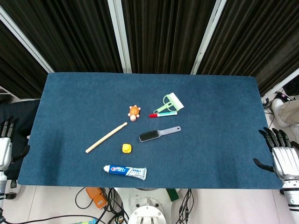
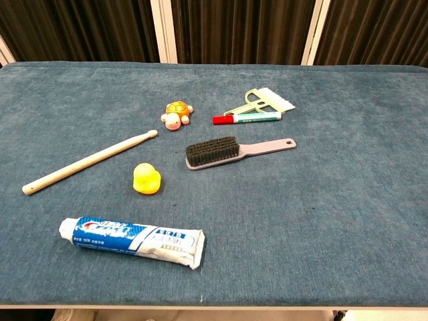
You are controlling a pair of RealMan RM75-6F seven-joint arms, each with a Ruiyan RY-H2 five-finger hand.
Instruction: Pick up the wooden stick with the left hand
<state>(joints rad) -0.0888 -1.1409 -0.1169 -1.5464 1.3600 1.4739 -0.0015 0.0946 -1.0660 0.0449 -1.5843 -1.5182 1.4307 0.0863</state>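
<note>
the wooden stick (image 1: 106, 137) lies flat and untouched on the blue table (image 1: 219, 135), left of centre, so nothing of the pick is done. the left hand (image 1: 5, 140) is parked off the table's left edge, fingers apart, holding nothing. a yellow duck (image 1: 126, 148) and a toothpaste tube (image 1: 124, 171) lie near the stick but clear of the approach.

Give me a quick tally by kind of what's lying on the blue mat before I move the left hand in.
Wooden stick: 1
Brushes: 2 (dark-bristled brush, pale green brush)
Toys: 2 (turtle toy, yellow duck)
Toothpaste tube: 1
Red-capped marker: 1
Total: 7
</note>
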